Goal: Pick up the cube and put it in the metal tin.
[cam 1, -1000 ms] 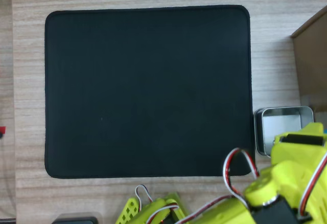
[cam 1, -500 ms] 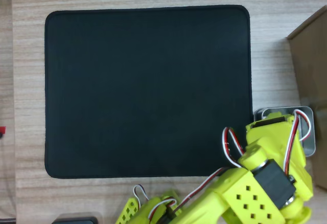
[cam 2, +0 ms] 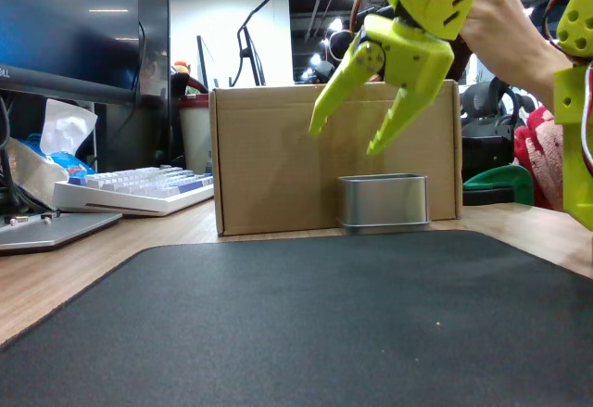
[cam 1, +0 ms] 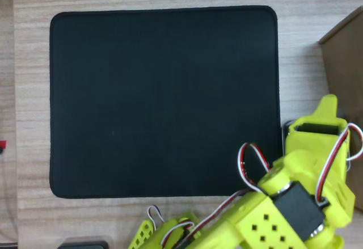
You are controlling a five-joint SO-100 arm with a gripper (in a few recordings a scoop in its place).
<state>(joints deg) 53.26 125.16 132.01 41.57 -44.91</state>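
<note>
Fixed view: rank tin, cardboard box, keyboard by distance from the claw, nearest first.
From the claw, open above the tin:
1. Tin, directly below.
2. Cardboard box, just behind; close to the tin's rank.
3. Keyboard, far left on the table.

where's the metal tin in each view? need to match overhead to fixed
Overhead view: metal tin at the right edge of the black mat, mostly covered by the yellow arm; only a sliver of rim shows.
Fixed view: metal tin at centre right, in front of the cardboard box, below the open hand.
Shared landmark: the cardboard box.
</note>
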